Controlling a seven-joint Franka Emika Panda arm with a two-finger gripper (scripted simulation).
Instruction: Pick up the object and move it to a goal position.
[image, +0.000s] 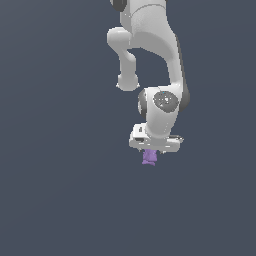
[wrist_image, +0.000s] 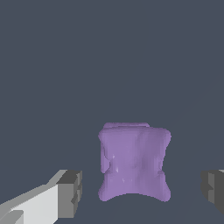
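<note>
The object (wrist_image: 133, 162) is a small purple lumpy block with pointed corners. In the wrist view it sits between my two dark fingertips (wrist_image: 72, 192), with a gap on each side. My gripper (wrist_image: 142, 192) is open and straddles the block without touching it. In the exterior view the white gripper (image: 152, 149) points straight down, and the purple block (image: 149, 157) shows just below the hand. The fingers are mostly hidden there.
A plain dark grey-blue surface (image: 60, 190) fills both views. The white arm (image: 150, 50) rises above the gripper toward the top of the exterior view. No other object shows.
</note>
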